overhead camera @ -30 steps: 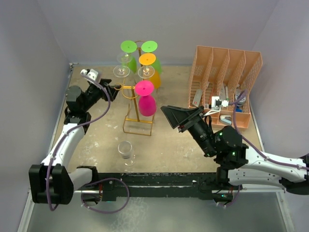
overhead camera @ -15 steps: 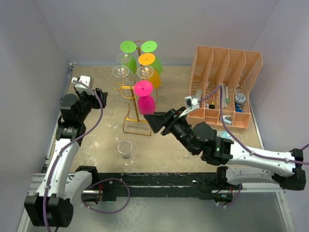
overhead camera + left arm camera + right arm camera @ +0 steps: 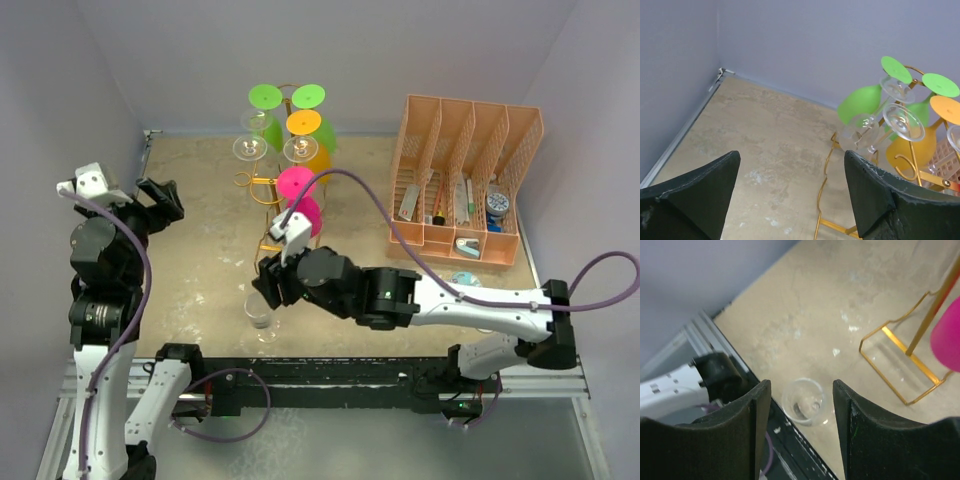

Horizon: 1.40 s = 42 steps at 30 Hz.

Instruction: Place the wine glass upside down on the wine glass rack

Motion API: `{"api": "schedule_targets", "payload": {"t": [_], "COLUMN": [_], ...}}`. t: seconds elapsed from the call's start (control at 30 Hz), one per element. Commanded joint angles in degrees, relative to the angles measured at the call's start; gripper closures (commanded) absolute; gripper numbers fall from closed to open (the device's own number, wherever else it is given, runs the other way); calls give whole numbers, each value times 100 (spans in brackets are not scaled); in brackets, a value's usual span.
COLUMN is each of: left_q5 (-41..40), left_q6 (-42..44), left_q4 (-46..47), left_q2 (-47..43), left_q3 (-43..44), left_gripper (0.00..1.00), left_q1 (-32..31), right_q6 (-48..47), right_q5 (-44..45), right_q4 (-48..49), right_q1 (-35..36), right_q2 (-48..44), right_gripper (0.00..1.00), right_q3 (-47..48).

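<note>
Wine glass point(image 3: 805, 402) stands beneath right tool point(image 3: 800, 386), jaws spread, gripping nothing.

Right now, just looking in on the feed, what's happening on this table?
The right arm reaches across the table, its jaws open above a clear wine glass standing upright near the front edge, not gripping it yet. The left arm is off to the left, jaws open and empty. The gold wine glass rack already carries several glasses hung upside down.
</note>
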Motion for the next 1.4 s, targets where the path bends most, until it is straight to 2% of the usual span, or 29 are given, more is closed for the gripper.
{"api": "schedule_targets", "payload": {"t": [0.0, 0.07, 0.27, 0.63, 0.83, 1.03, 1.13, 1.23, 1.37], "left_q5": [-909, -1021, -707, -582, -486, -248, -13, 287, 548], "left_q6": [-463, -508, -492, -523, -564, -712, -864, -971, -1001], "left_q4": [-740, -773, -924, -1014, -1034, -1105, -1112, -1098, -1204], "left_q2": [-348, -466, -482, -537, -547, -565, -572, -578, -526], "left_q3": [184, 263, 578, 614, 635, 783, 843, 872, 981], "left_gripper": [15, 12, 12, 12, 12, 12, 12, 12, 12], "left_q1": [-14, -9, -8, -8, -9, -7, -8, -8, -9], "right_q6": [-164, -136, -177, -100, -42, 175, 343, 512, 752], "right_q5": [-223, -221, -629, -832, -765, -627, -561, -356, 77], "right_q4": [-639, -679, -693, -687, -927, -1098, -1181, -1208, -1072], "right_q1": [307, 391, 479, 489, 489, 489, 489, 489, 489], "right_q2": [362, 542, 1055, 1601, 1927, 2143, 2260, 2327, 2242], "right_gripper": [46, 47, 53, 55, 65, 70, 76, 87, 90], "right_q3": [289, 278, 381, 632, 943, 1095, 1162, 1226, 1245]}}
